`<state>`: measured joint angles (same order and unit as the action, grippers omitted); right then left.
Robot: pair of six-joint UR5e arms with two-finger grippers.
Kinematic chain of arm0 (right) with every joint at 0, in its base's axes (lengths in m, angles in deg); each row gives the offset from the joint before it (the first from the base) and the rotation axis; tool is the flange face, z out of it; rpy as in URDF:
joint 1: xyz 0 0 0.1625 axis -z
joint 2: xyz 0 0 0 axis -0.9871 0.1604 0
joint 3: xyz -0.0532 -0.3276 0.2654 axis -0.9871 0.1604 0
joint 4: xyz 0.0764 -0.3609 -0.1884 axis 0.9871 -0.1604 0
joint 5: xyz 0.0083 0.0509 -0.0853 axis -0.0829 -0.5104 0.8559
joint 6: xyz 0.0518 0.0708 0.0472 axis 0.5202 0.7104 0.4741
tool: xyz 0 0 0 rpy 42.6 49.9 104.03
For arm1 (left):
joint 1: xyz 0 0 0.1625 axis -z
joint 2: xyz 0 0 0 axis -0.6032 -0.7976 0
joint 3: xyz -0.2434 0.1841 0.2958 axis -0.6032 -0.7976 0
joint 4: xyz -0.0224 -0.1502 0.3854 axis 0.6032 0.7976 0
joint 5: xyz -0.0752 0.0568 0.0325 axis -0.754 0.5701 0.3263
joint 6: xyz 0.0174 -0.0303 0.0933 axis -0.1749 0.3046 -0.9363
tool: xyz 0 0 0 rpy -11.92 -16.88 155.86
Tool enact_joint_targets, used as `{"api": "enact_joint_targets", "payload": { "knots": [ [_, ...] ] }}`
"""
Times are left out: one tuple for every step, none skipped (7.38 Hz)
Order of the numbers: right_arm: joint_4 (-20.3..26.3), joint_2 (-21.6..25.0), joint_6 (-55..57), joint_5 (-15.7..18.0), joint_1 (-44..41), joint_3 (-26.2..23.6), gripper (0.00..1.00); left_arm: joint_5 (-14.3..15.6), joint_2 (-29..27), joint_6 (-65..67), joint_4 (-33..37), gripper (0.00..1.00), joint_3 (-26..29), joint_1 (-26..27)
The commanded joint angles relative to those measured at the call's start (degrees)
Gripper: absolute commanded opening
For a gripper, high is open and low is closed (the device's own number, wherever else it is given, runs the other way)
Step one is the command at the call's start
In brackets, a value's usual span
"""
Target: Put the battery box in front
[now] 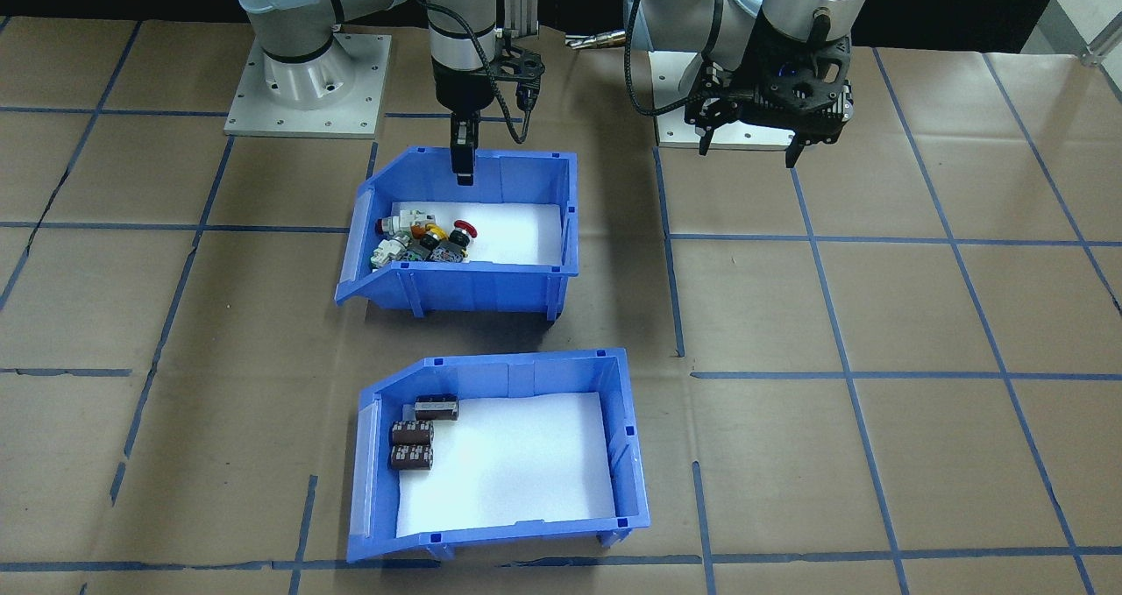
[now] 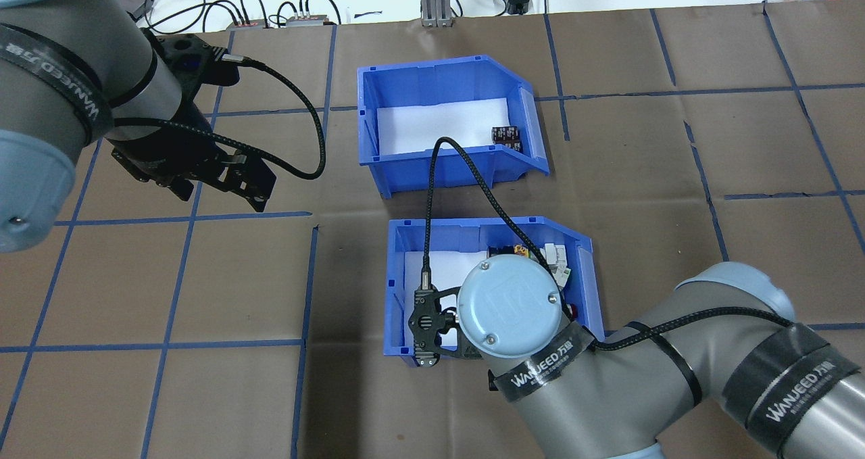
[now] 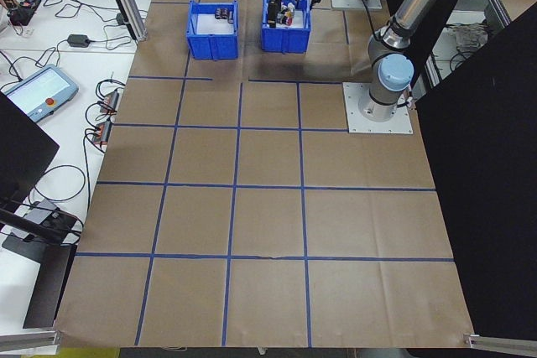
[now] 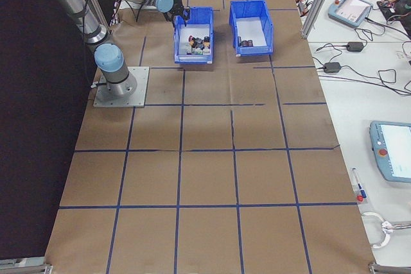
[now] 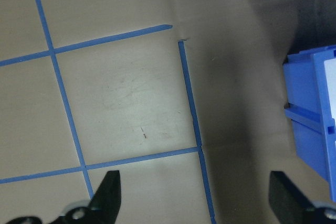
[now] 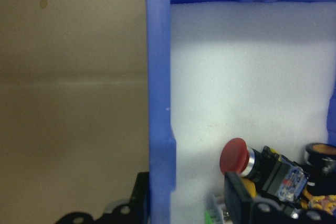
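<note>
The brown paper-covered worktop (image 1: 877, 455) carries two blue bins in line, and the battery box (image 1: 500, 455) is the one farther from the robot's base, at about 6 o'clock in the front-facing view, well apart from both arms. The switch bin (image 1: 473, 227) sits nearer the base, just above centre there. The right claw (image 1: 463, 161) straddles that bin's back wall, one finger outside and one inside, jaws wide apart around the wall. The left claw (image 1: 749, 144) hangs with its jaws apart over bare worktop at about 2 o'clock, holding nothing. Judging by this position, the step in hand is shifting the switch bin; to do it well the wall should be seated deep between the fingers and the bin slid level, so the switches (image 1: 425, 240) stay put. The battery box has its long axis across the front-facing view, its sloped cut-away end toward 9 o'clock, with the three dark cylinders (image 1: 414, 442) lying against that end.
</note>
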<state>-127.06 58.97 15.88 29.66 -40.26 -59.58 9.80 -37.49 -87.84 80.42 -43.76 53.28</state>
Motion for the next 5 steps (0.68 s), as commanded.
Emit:
{"api": "enact_joint_targets", "payload": {
  "knots": [
    [3.58, 3.79, 0.00, 1.28, 0.53, 0.99, 1.00, -0.05, -0.75, 0.16, -0.09, 0.99, -0.12, -0.03],
    [9.96, 5.90, 0.09, 1.19, 2.01, 4.13, 1.00, -0.05, -1.54, 0.25, -0.09, 0.99, -0.03, -0.03],
    [16.03, 6.44, 0.18, 1.19, 4.98, 8.86, 1.00, -0.05, -1.72, 0.25, -0.09, 0.99, -0.03, -0.03],
    [21.05, 6.45, 0.18, -0.90, 10.93, 13.17, 1.00, -0.05, -1.72, 0.25, -0.09, 0.99, -0.03, -0.03],
    [24.49, 6.45, 0.36, -5.96, 17.17, 16.17, 1.00, 0.03, -1.64, 0.25, -0.09, 0.99, -0.03, 0.06]
  ]
}}
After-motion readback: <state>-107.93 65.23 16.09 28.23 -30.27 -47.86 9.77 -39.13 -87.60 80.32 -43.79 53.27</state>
